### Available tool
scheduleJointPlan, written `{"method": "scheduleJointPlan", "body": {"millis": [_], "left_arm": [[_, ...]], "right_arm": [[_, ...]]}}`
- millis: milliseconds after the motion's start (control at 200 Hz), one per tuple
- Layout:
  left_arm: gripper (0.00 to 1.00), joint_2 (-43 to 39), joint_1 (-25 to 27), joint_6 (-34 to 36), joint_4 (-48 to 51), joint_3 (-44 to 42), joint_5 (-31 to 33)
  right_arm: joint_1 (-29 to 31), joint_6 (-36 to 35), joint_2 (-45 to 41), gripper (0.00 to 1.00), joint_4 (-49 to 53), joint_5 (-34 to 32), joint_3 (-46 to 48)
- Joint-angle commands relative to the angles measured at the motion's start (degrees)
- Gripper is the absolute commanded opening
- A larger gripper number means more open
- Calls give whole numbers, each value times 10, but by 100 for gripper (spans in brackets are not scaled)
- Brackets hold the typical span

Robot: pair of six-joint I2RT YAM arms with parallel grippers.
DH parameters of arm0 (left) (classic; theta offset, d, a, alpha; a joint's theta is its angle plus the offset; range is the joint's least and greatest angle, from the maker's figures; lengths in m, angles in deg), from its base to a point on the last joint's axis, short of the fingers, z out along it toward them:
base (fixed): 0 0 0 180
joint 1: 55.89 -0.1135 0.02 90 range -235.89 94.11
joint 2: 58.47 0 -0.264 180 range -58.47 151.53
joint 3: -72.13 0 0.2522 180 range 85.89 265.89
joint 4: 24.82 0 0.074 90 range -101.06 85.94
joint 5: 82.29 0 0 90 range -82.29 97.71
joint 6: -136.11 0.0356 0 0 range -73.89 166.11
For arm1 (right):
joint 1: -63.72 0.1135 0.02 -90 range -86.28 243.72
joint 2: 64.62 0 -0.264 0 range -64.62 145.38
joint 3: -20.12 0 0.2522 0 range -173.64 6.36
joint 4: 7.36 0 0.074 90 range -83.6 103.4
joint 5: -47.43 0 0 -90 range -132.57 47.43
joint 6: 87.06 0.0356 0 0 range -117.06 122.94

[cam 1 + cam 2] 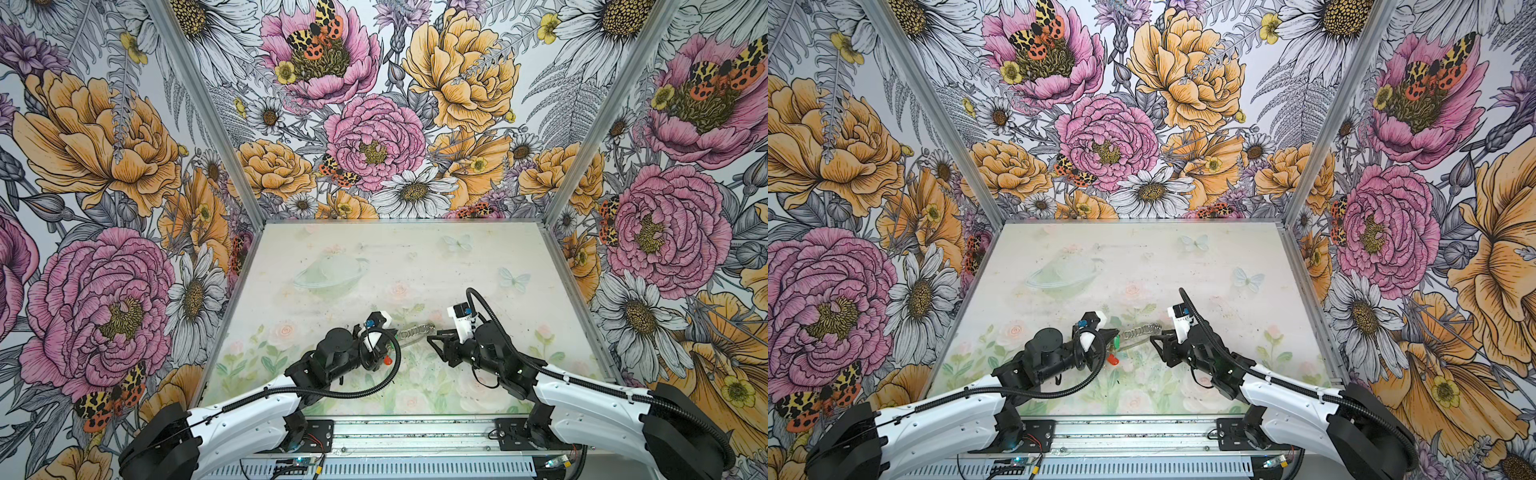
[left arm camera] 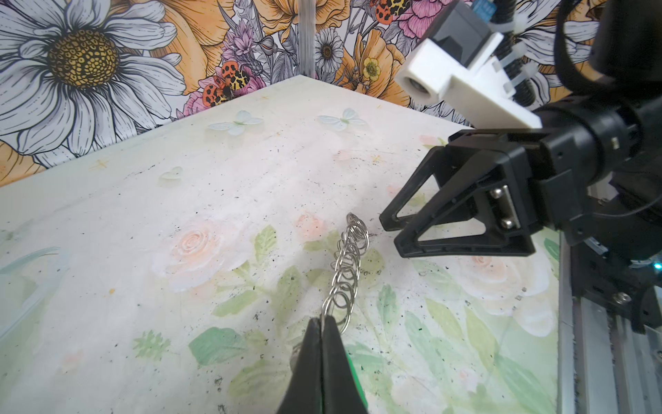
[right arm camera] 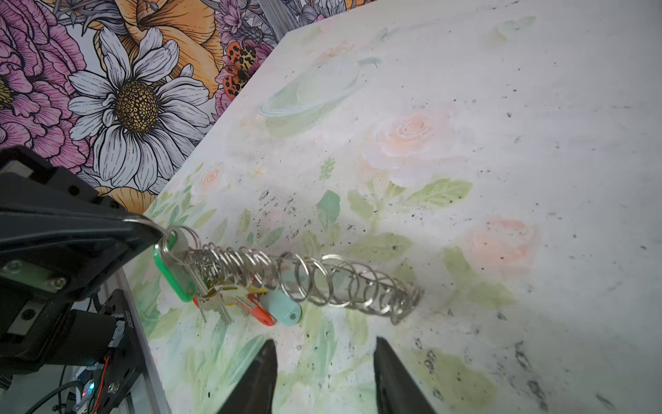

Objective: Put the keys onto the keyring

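The keyring [image 3: 324, 279], a thin hoop strung with many small silver rings, is held up well above the table. My left gripper [image 2: 324, 322] is shut on one end of it. Keys hang bunched under that end: a green tag [image 3: 173, 272], an orange-red tag [image 3: 261, 315] and a pale blue tag [image 3: 284, 312] show. In both top views the rings [image 1: 415, 331] [image 1: 1142, 330] span the gap between the left gripper [image 1: 392, 333] and the right gripper [image 1: 433, 340]. The right gripper [image 3: 324, 355] is open and empty, a little short of the free end.
The table [image 1: 374, 257] carries a faded floral print and black specks. Floral walls close in the back and both sides. A metal rail [image 1: 415, 432] with cables runs along the front edge.
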Motion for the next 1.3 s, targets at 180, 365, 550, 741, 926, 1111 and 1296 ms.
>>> {"method": "scheduleJointPlan", "body": {"millis": [180, 365, 550, 741, 926, 1111, 1296], "left_arm": [[0, -21, 5, -11, 18, 23, -4], [0, -28, 19, -17, 38, 28, 1], [0, -58, 36, -58, 78, 23, 49], [0, -106, 39, -145, 150, 9, 108], [0, -156, 39, -220, 192, -14, 115], [0, -177, 38, -279, 246, -21, 138], [0, -173, 32, -325, 297, -17, 184]], "right_arm": [[-44, -101, -3, 56, 72, 36, -83], [-67, -105, 52, 54, 107, 40, -135], [-57, -79, 123, 42, 120, 79, -143], [-11, -24, 169, 44, 93, 100, -134], [26, 49, 198, 49, 84, 97, -134], [32, 140, 214, 51, 28, 95, -111], [33, 242, 249, 51, -73, 100, -80]]}}
